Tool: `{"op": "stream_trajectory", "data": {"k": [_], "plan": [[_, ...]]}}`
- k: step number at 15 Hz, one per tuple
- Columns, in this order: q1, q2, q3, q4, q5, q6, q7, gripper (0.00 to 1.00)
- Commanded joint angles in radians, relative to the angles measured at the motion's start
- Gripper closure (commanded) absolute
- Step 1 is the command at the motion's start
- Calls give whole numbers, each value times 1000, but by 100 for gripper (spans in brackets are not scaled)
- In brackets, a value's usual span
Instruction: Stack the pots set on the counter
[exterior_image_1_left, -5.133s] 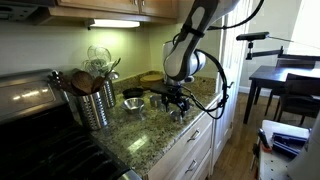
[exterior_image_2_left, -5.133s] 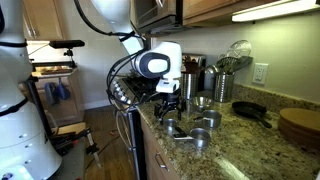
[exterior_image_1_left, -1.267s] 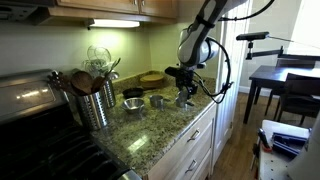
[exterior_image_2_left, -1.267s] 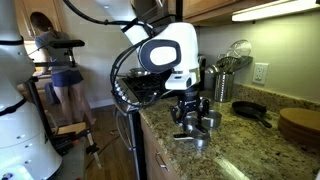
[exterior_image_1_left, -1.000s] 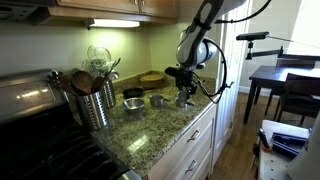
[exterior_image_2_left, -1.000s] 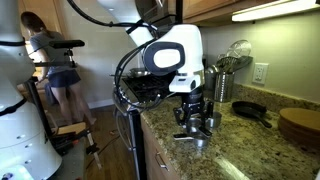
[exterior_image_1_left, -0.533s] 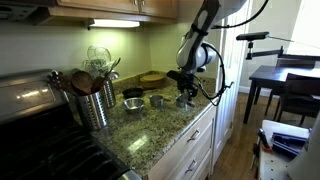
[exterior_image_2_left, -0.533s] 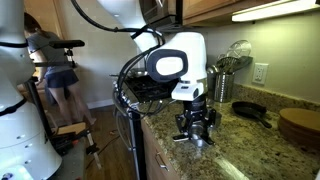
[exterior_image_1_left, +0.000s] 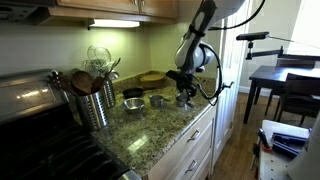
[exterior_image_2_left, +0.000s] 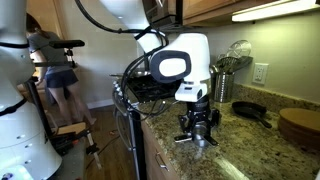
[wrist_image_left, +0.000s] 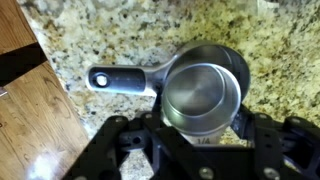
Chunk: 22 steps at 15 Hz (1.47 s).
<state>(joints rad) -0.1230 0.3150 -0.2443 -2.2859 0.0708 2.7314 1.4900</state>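
In the wrist view the gripper (wrist_image_left: 195, 150) comes in from the lower edge, with its jaws on either side of a stack of pots (wrist_image_left: 200, 92). There 1 smaller pot sits inside a wider one, and a handle (wrist_image_left: 120, 80) points to the left of the frame. The stack rests on the speckled counter (wrist_image_left: 100, 30), near its edge. The pot rim hides the tips, but the pincer still grips the inner pot.

The step in hand seems to be nesting 1 pot into another. The next move probably calls for a clean release and a straight rise, so that the stack does not slide toward the edge. Then the gripper must reach for the 2 loose pots in the middle of an exterior view, in front of the utensil canister (exterior_image_1_left: 97, 105) at the left.

5.1 s ago the gripper hung over that middle group. Now it is right of it and lower than 1.3 s ago.
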Motion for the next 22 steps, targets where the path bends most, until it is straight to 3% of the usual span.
{"op": "stream_trajectory", "data": {"k": [1,3,4,5,6,9,16,22], "plan": [[-5,28,0,36,33,7,-37,64],[-5,39,2,50,37,5,-40,64],[-4,44,2,55,38,4,-43,59],[-5,48,3,61,43,4,-47,49],[-6,51,6,64,50,3,-54,14],[-2,50,5,68,58,0,-67,1],[10,17,-7,41,43,-10,-70,0],[10,15,23,13,15,15,-315,0]]}}
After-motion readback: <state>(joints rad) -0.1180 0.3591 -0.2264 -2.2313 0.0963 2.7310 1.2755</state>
